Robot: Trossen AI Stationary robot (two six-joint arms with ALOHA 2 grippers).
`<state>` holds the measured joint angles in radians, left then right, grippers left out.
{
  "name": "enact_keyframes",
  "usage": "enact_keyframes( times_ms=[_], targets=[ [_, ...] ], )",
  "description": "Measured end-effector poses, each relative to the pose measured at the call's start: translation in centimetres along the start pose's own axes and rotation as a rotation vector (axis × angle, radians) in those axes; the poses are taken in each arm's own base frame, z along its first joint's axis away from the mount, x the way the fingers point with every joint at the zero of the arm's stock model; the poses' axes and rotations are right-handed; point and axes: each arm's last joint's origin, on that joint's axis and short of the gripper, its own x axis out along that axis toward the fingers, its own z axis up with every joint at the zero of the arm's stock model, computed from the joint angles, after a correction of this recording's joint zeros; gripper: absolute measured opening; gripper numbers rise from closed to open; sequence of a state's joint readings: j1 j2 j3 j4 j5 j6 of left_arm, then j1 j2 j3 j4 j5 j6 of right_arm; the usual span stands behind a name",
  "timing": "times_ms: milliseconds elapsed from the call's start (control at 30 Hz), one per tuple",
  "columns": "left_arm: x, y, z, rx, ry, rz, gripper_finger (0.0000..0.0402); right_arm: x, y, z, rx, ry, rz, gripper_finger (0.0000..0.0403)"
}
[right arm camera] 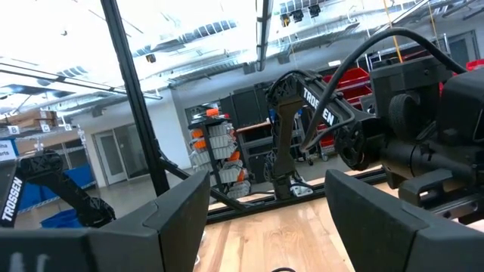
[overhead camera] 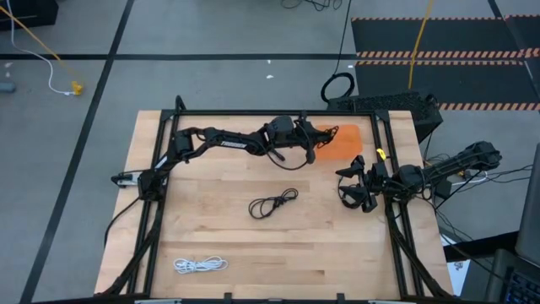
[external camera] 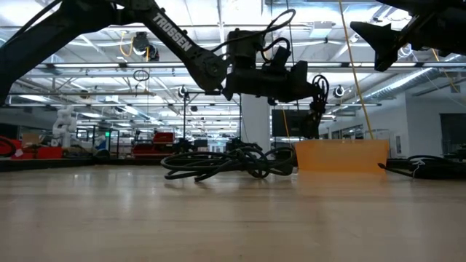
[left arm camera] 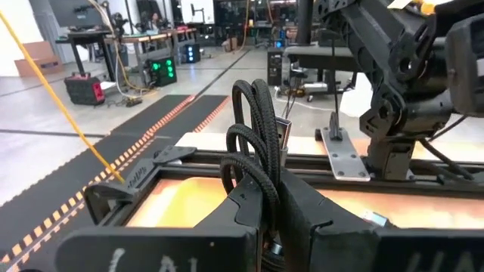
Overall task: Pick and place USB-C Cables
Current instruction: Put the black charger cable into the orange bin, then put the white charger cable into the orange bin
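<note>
Wooden bench top [overhead camera: 211, 219], open workshop floor around it. Three USB-C cables noted. One black coil [left arm camera: 255, 143] is pinched between the fingers of the left gripper [overhead camera: 310, 152], raised at the near edge of the orange bin [overhead camera: 342, 140], toward 1 o'clock from table centre. The loops stand up stiffly past the fingertips in the left wrist view; we judge the braid light, springy and grippy, with little slip risk.

A second black coil [overhead camera: 273, 203] lies loose at table centre. It is soft and likely to deform under the fingers, so we would take it across the bunched middle where strands overlap, not at a single loop or a plug end. The white coil [overhead camera: 201, 265] lies at 7 o'clock near the front edge; it looks a tidier bundle, and the same mid-bundle pinch applies.

Whether the held coil sits fully over the bin is unclear from the overhead view.

The right gripper [overhead camera: 353, 186] waits at 3 o'clock by the frame, fingers spread, holding nothing.
</note>
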<state>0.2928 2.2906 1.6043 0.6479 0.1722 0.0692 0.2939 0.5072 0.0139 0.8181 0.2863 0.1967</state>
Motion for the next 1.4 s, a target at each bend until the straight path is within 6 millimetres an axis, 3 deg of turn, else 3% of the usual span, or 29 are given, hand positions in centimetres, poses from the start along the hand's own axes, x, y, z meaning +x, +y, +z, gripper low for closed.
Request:
enact_keyframes(
  times_ms=[200, 533, 1133, 1400],
  targets=[
    [0.0, 0.0, 0.0, 0.000, 0.004, 0.016, 0.0031, 0.0, 0.0, 0.0, 0.000, 0.000, 0.000, 0.0254],
    [0.0, 0.2, 0.0, 0.008, 0.003, 0.019, 0.0083, 0.0, 0.0, 0.0, 0.000, 0.000, 0.000, 0.0254],
    [-0.1, 0.8, -0.7, -0.052, 0.076, 0.161, 0.0086, 0.0, 0.0, 0.0, 0.000, 0.000, 0.000, 0.0254],
    [0.1, -0.4, -0.2, -0.127, 0.023, -0.004, 0.0086, 0.0, 0.0, 0.0, 0.000, 0.000, 0.000, 0.0254]
  ],
)
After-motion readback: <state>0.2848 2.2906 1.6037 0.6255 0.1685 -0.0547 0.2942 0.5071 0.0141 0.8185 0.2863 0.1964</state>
